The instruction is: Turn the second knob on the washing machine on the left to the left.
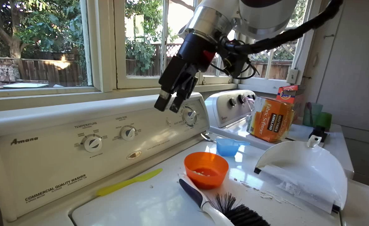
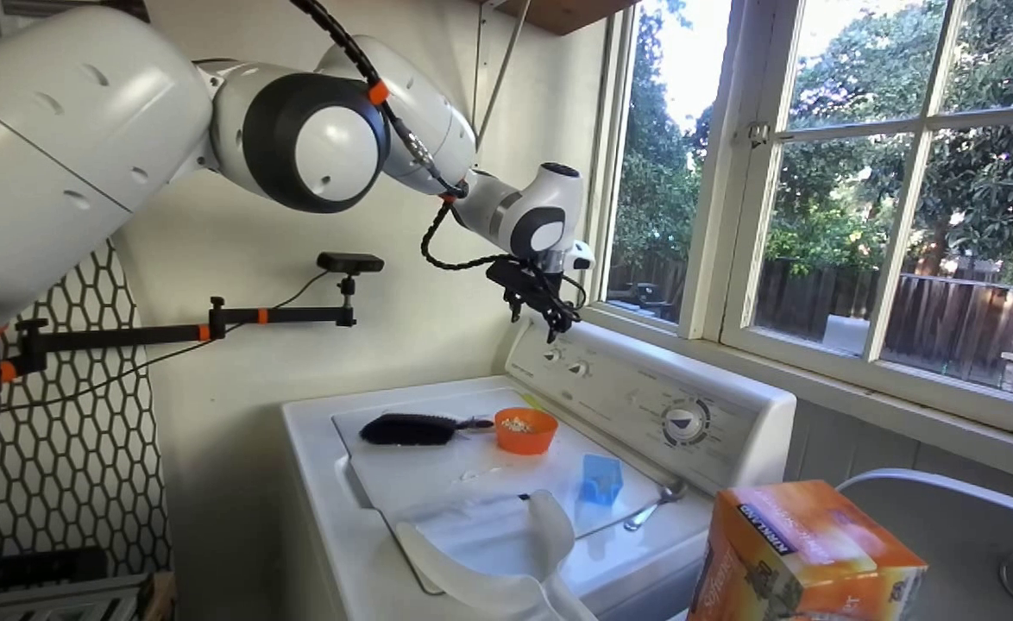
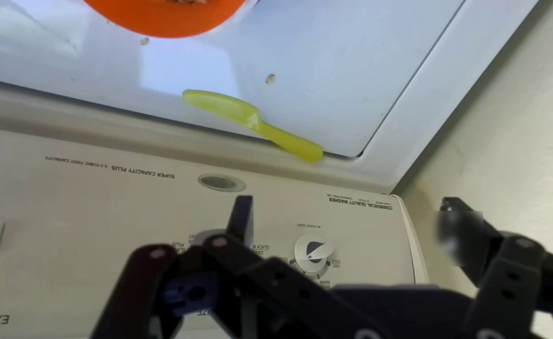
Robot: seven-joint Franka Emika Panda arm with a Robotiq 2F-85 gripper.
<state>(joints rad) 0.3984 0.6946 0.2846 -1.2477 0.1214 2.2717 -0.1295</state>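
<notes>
Now, a small round white knob with a silvery middle needs a twist

The knob is on the slanted white panel at the back of the wide white metal washing machine. It sits between the round white temperature knob with a darker middle and the bigger white dial with a wide printed ring.

It looks like hard, smooth plastic, so I think a good squeeze won't hurt it, but a weak pinch could slide off. It's fixed on, so being light or heavy shouldn't matter. It may feel a bit stiff. The best hold is probably on two facing sides of its round edge, coming straight at it, then turning left.

The black claw with two stubby fingers is spread wide, with a big gap and nothing in its grip. It hangs up near the top of the panel and seems to touch nothing. In the wrist view, one finger hides most of the knob, so I can't tell just how close the claw is.
</notes>
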